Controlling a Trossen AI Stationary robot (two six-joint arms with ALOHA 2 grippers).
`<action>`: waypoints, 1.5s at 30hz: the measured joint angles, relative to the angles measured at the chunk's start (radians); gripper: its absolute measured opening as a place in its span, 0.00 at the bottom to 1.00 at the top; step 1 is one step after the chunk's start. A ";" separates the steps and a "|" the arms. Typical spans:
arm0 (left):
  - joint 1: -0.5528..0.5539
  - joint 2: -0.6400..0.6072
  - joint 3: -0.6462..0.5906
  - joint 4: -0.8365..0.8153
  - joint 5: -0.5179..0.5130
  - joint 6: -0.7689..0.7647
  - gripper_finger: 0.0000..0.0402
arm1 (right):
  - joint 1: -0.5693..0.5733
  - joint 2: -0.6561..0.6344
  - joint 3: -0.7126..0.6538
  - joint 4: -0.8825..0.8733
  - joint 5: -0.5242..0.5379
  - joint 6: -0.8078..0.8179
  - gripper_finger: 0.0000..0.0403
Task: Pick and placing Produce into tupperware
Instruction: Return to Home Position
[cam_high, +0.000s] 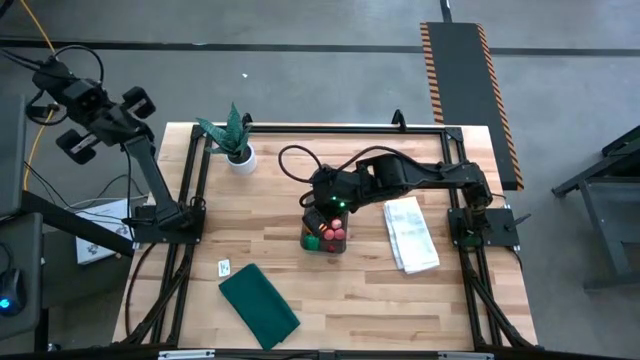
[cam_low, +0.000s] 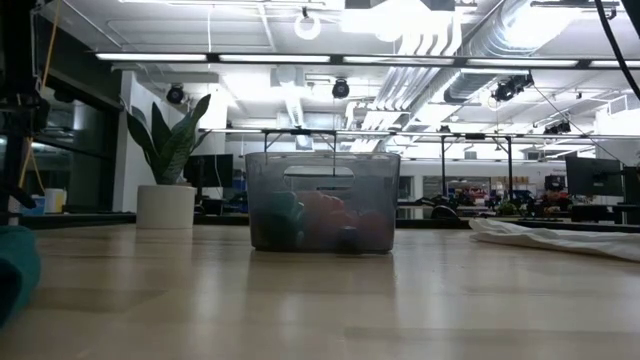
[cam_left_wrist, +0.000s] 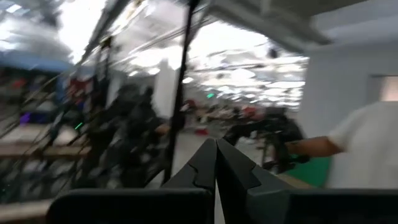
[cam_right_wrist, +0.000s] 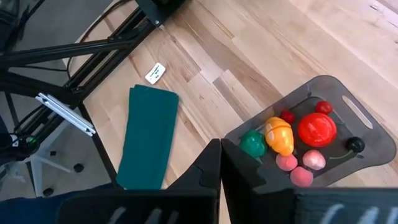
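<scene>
**Right gripper** (cam_right_wrist: 221, 146): fingers pressed together, holding nothing, hanging over the middle of the table (cam_high: 400, 300).

**Tub** (cam_right_wrist: 311, 84): in the overhead view it sits just at the gripper's 6 o'clock, partly under the wrist. It holds the produce: red ball (cam_right_wrist: 317, 129), orange piece (cam_right_wrist: 279, 137), green piece (cam_right_wrist: 252, 143), pink bits (cam_right_wrist: 301, 176) and a dark berry (cam_right_wrist: 354, 144). No produce shows loose on the wood.

**Coming move:** the retreat likely runs up, then toward 3 o'clock along the arm's own line, away from the tub.

**Left gripper** (cam_left_wrist: 216, 146): likewise closed, moving beyond the table's 9 o'clock edge.
</scene>
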 joint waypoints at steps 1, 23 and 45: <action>0.000 0.000 0.000 -0.016 -0.033 -0.019 0.00 | 0.000 0.000 0.000 0.000 0.000 0.002 0.00; 0.698 0.035 -0.006 -0.104 -0.115 0.002 0.00 | -0.002 0.000 0.000 -0.004 0.001 -0.042 0.00; 1.216 0.065 -0.019 -0.104 -0.258 0.092 0.00 | -0.002 0.000 0.000 -0.013 0.050 -0.043 0.00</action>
